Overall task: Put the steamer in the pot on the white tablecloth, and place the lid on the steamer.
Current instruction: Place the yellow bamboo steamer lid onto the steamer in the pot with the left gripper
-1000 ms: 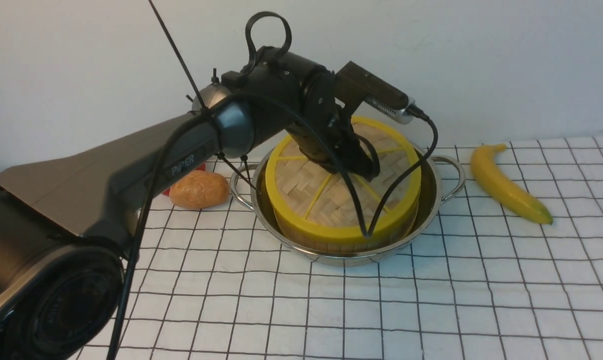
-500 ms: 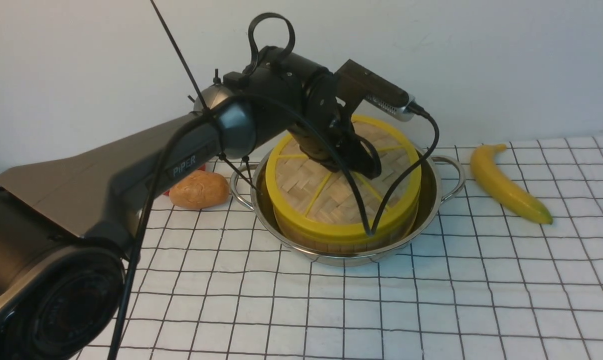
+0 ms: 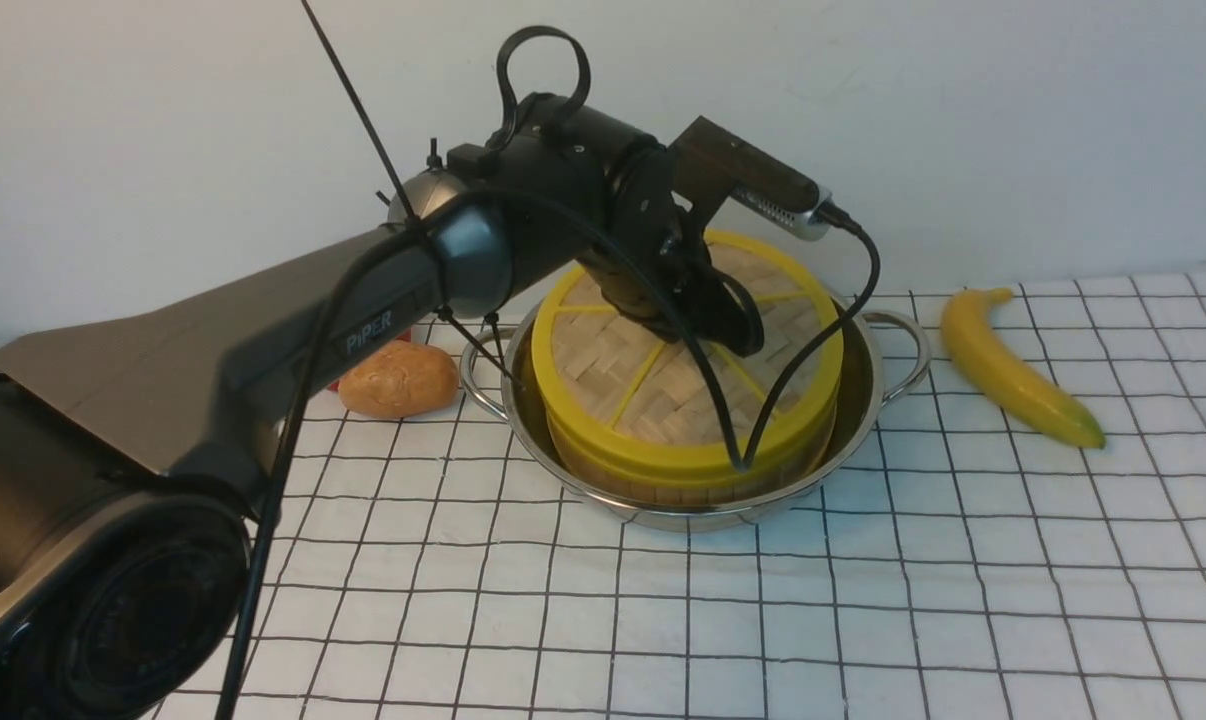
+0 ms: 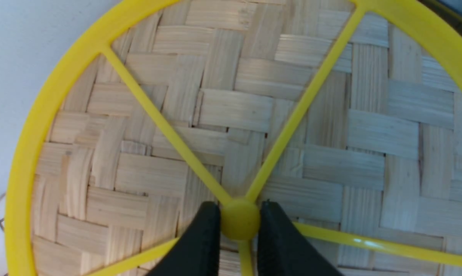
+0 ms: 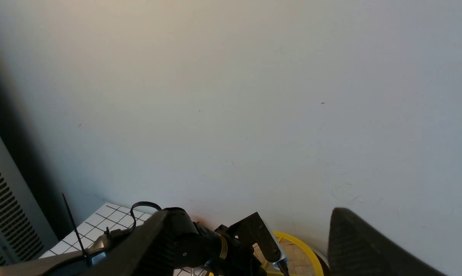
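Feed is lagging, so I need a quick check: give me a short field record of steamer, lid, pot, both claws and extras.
steamer: in the pot
lid: lying on the steamer
pot: on the white tablecloth
left claw: shut on the lid's knob
right claw: open, empty
extras: banana, bread roll on the cloth

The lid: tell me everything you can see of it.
The lid is a flat round disc of woven pale bamboo strips with yellow rim, yellow spokes and a small yellow centre knob. It lies on the steamer in the pot. The left tool pinches the knob.
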Controlling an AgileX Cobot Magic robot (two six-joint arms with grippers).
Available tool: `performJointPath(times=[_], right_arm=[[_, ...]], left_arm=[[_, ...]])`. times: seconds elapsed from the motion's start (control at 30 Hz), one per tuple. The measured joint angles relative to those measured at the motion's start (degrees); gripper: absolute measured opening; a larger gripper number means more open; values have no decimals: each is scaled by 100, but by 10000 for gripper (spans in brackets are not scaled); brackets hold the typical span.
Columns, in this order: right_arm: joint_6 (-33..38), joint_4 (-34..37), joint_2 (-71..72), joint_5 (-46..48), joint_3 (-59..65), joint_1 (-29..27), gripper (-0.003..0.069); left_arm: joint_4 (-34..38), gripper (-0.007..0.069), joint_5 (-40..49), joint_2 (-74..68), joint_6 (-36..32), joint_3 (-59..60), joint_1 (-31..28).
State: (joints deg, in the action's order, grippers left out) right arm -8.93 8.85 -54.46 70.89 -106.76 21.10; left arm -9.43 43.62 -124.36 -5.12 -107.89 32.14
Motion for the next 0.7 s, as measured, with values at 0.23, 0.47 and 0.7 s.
performJointPath(times=[0.23,0.47,0.7], right_arm=[[25,108,0,0,0,0,519],[25,133,0,0,0,0,519],[36,138,0,0,0,0,519]], left_arm=[[-5,113,-17,-75,0,0,0],[-15,113,-43,-131,0,-20,0],[-23,113,-56,-137,6,-26,0]])
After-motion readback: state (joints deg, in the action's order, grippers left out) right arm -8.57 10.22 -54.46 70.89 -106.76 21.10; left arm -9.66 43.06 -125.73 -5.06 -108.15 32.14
